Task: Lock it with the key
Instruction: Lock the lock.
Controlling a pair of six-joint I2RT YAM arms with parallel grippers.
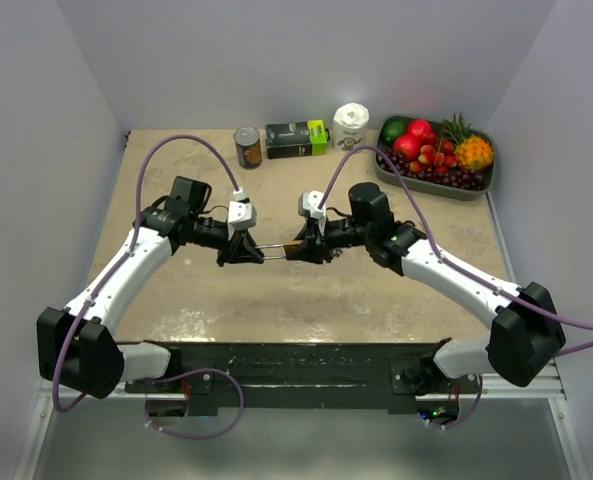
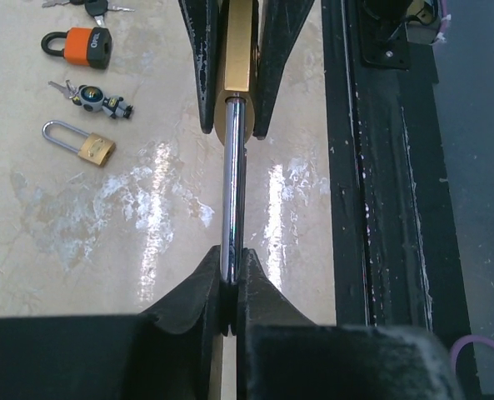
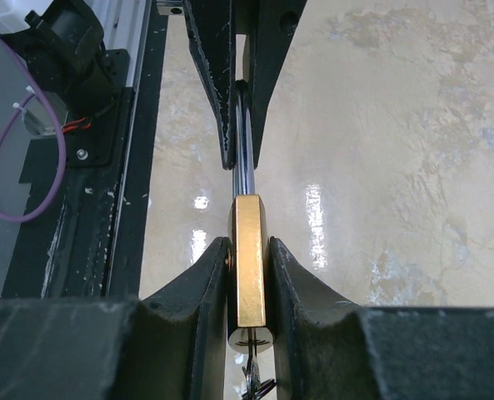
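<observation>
The left pincer is clamped tight on the chrome shackle of a brass padlock, its two black fingers pinching the bar near the bend. Facing it, the right pincer grips the lock's brass body by its flat sides, so the lock hangs level between the two arms, held clear above the middle of the bench. The shackle is drawn out of the body, with a long stretch of bare chrome between the two grips. At the end of the body nearest the right wrist a thin key seems to stick out of the cylinder, though it is mostly hidden. On the bench to one side lie an orange padlock, a small gold padlock flat on its side, and a bunch of keys on a little figure fob. Along the far edge stand a can, a green and black box, a white tub and a tray of fruit.
</observation>
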